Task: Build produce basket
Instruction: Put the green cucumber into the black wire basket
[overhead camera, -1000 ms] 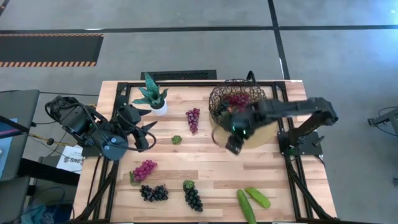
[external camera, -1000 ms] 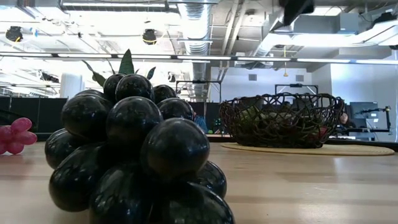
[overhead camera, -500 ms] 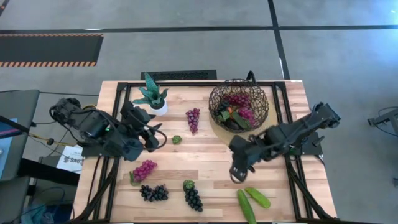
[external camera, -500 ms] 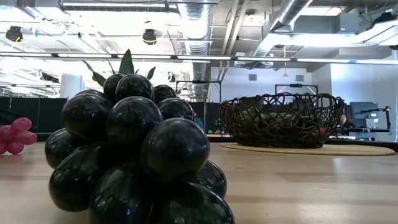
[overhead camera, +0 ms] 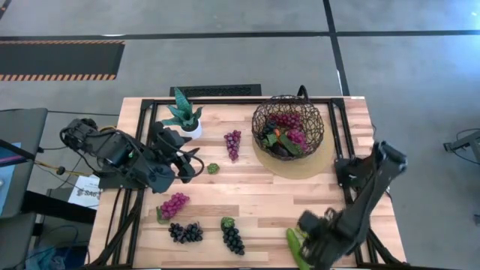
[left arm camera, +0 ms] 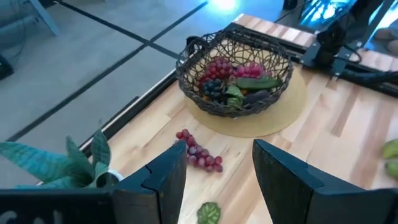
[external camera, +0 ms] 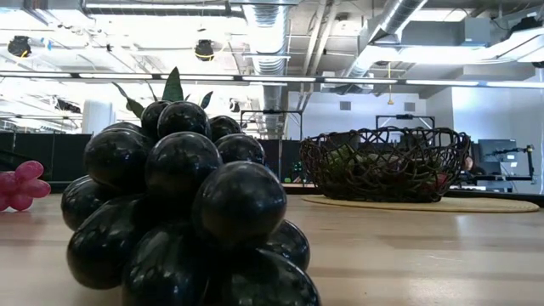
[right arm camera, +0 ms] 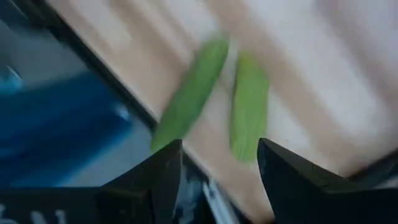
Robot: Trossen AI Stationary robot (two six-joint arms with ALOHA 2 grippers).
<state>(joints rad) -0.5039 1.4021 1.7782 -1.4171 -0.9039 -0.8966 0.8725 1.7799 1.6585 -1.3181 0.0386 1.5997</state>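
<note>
Basket point(overhead camera: 288, 126) on tan disc point(overhead camera: 311, 163) was partly filled. Left out: purple bunch point(overhead camera: 233, 143), magenta bunch point(overhead camera: 174, 204), two black bunches point(overhead camera: 232, 238), two cucumbers point(right arm camera: 249, 106). Right gripper point(overhead camera: 309, 241) hung spread, empty, over the cucumbers; left gripper point(overhead camera: 187, 161) spread, empty, beside the plant point(overhead camera: 182, 112).

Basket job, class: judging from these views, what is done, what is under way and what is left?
Done: the basket already holds grapes and other produce. Under way: the right gripper, open and empty, hangs over the two cucumbers at the table edge; the left gripper, open, waits near the potted plant. Left: both cucumbers, the purple bunch, the magenta bunch and two black bunches.
</note>
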